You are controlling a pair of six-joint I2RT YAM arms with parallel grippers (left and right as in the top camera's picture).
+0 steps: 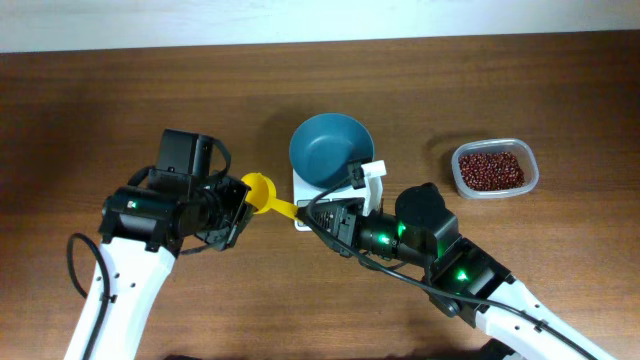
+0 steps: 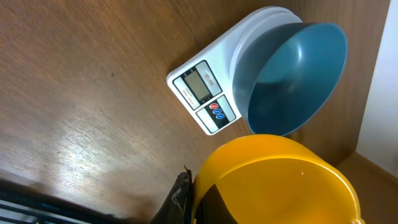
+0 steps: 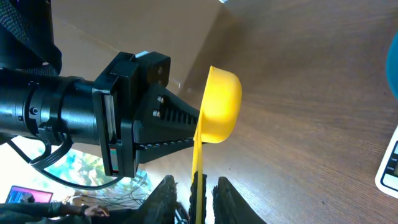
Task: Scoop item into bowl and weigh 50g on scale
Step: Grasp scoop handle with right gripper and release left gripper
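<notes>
An empty yellow scoop [image 1: 262,192] hangs just left of the scale. My left gripper [image 1: 243,197] is shut on the scoop's cup [image 2: 280,180], one finger [image 2: 179,198] against its rim. The thin handle [image 3: 198,168] runs between the fingers of my right gripper [image 3: 194,186], which stands open with a narrow gap on each side. The teal bowl [image 1: 331,150] sits empty on the white scale [image 2: 205,96]. The red-brown beans [image 1: 490,166] lie in a clear tub at the right.
The clear plastic tub [image 1: 531,182] stands on the wooden table right of the bowl. My right arm [image 1: 450,265] stretches from the lower right to the scale's front edge. The left arm [image 1: 140,215] occupies the lower left.
</notes>
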